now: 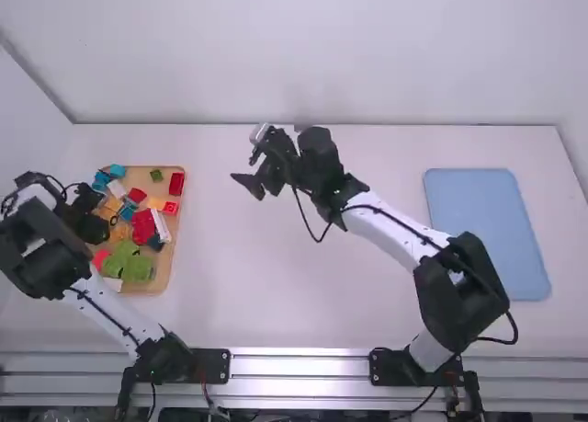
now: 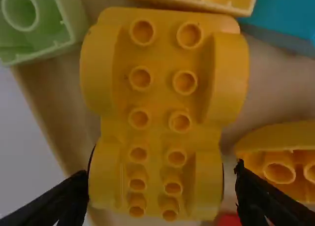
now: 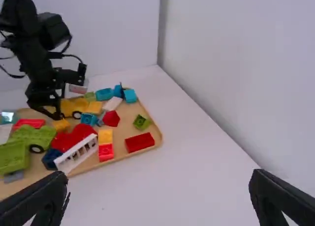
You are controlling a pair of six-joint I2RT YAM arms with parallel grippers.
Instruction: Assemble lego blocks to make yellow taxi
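My left gripper (image 1: 95, 222) is low over the left side of the wooden tray (image 1: 141, 176). From the left wrist, the left gripper (image 2: 160, 199) stands open, its fingers on either side of a yellow car base (image 2: 160, 122) with wheel arches and two rows of studs; a small gap shows at the right finger. A yellow curved brick (image 2: 280, 159) lies beside it. Over the middle of the table, my right gripper (image 1: 246, 158) is held open and holds nothing. From its own wrist, the right gripper (image 3: 158, 194) has its fingers wide apart, facing the tray (image 3: 153, 126).
Around the base lie a light green brick (image 2: 37, 24) and a blue brick (image 2: 285, 14). The tray also holds red bricks (image 1: 176, 184), green pieces (image 1: 138, 268) and a white piece (image 1: 161, 225). A blue mat (image 1: 487, 233) lies at the table's right.
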